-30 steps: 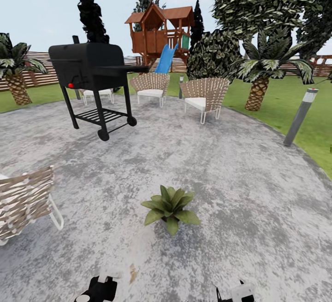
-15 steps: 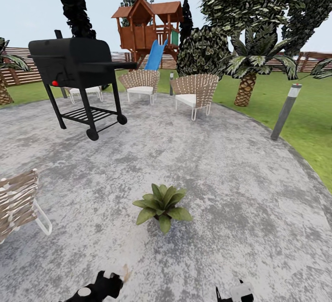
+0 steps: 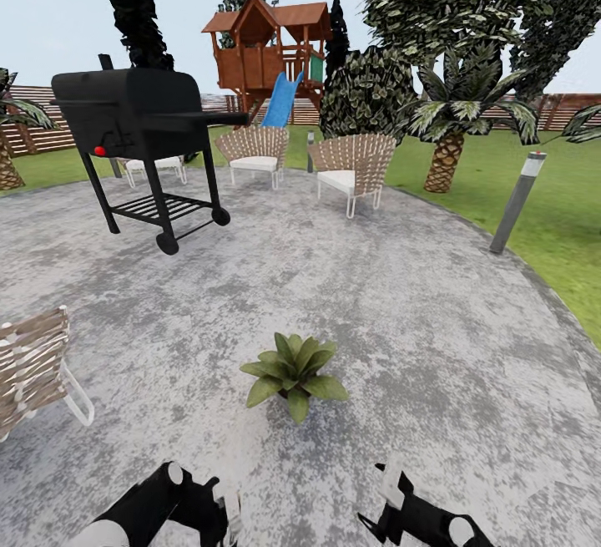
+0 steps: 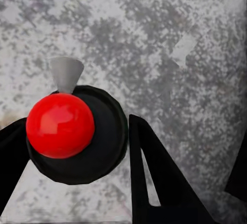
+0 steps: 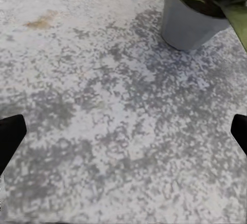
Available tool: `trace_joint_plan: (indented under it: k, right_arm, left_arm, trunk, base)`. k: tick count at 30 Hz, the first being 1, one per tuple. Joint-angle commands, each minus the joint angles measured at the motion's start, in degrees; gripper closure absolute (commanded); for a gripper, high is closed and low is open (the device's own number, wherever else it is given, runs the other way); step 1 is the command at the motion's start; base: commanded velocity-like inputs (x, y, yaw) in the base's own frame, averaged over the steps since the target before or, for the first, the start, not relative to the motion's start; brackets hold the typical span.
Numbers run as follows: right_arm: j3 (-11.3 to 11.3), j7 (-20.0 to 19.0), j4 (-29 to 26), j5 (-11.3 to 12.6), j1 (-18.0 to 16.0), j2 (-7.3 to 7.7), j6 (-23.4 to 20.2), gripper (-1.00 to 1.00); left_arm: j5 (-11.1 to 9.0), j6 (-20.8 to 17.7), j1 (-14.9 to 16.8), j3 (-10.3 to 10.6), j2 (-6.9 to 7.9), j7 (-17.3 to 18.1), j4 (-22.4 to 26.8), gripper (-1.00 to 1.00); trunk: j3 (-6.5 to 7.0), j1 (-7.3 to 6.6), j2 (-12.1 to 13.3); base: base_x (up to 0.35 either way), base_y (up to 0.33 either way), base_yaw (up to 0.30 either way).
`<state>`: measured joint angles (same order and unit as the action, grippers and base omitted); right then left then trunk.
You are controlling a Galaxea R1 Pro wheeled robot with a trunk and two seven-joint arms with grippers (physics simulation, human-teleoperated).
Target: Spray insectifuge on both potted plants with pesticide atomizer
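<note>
A potted plant (image 3: 292, 373) with broad green leaves stands on the round stone patio (image 3: 434, 313), just ahead of both arms. Its grey pot (image 5: 189, 28) and leaf tips show in the right wrist view. My left gripper (image 3: 219, 507) is low at the left, short of the plant. In the left wrist view my left gripper (image 4: 123, 162) is shut on the pesticide atomizer (image 4: 77, 136), seen end-on as a dark round body with a red dome and a pale grey nozzle. My right gripper (image 3: 386, 493) is open, and nothing lies between the fingers of my right gripper (image 5: 123, 136).
A black grill (image 3: 142, 121) stands at the far left, two wicker chairs (image 3: 355, 164) at the back and another chair (image 3: 29, 372) close on the left. A grey bollard lamp (image 3: 517, 200) marks the lawn edge at the right. A wooden playhouse (image 3: 267, 54) and palm (image 3: 446, 138) stand beyond.
The camera turned a little between the first two frames, then held still. Both arms have since come forward into the bottom of the head view, toward the plant.
</note>
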<state>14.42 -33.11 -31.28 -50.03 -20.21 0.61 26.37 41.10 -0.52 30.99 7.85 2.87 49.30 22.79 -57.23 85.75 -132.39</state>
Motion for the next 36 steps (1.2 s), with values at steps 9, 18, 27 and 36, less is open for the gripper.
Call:
trace_joint_plan:
  k: [9, 18, 27, 36]
  right_arm:
    - [-2.13, -18.11, -0.62, -1.79, -4.71, -4.07, 0.35, 1.0]
    - [-8.83, -18.38, -0.63, -1.59, -5.55, -7.46, 0.27, 1.0]
    - [-8.89, -18.4, -0.62, -1.56, -5.63, -9.18, 0.26, 1.0]
    - [-8.95, -18.4, -0.4, -1.56, -5.65, -9.63, 0.33, 1.0]
  left_arm:
    - [8.91, -5.25, -0.05, 2.61, -2.48, 7.14, 5.04, 1.0]
    - [8.92, -5.8, -0.05, 5.83, -5.51, 7.12, 5.27, 1.0]
    - [8.76, -7.64, -0.05, 6.37, -7.63, 6.93, 5.43, 1.0]
    - [8.17, -7.41, -0.05, 6.23, -9.09, 6.77, 5.52, 1.0]
  trunk:
    - [-0.05, -0.01, -0.02]
    - [-0.05, -0.01, -0.02]
    - [-0.05, -0.01, -0.02]
    - [-0.05, -0.01, -0.02]
  base:
    - [0.0, 0.0, 0.0]
    - [0.0, 0.0, 0.0]
    - [0.0, 0.0, 0.0]
    - [0.0, 0.0, 0.0]
